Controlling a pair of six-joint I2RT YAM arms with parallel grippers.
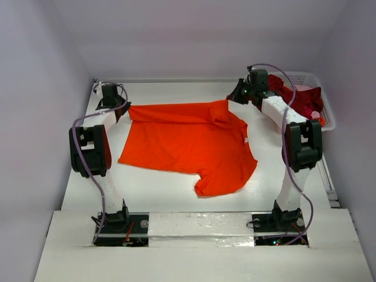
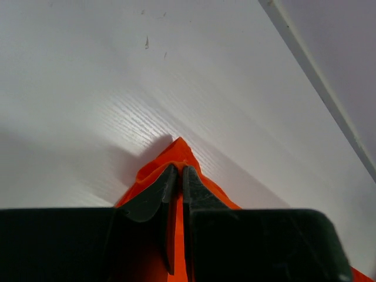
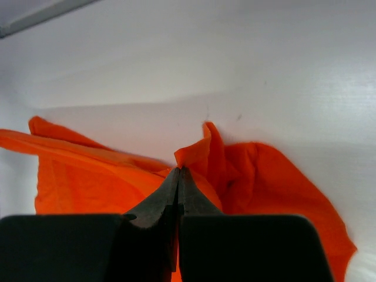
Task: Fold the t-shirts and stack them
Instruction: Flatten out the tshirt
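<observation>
An orange t-shirt (image 1: pixel 188 144) lies spread across the middle of the table, a sleeve trailing toward the near edge. My left gripper (image 1: pixel 125 109) is shut on its far left corner; in the left wrist view the orange cloth (image 2: pixel 176 154) pokes out past the gripper (image 2: pixel 178 170). My right gripper (image 1: pixel 231 98) is shut on the far right corner, where the fabric (image 1: pixel 220 111) bunches up. The right wrist view shows the gripper (image 3: pixel 178 170) pinching a raised fold of the orange t-shirt (image 3: pixel 258 176). Dark red t-shirts (image 1: pixel 304 101) and a bit of pink cloth lie in the basket.
A white lattice basket (image 1: pixel 326 114) stands at the far right, behind the right arm. The back wall edge (image 2: pixel 317 76) runs close behind the left gripper. Bare white tabletop (image 1: pixel 158 191) lies between the shirt and the arm bases.
</observation>
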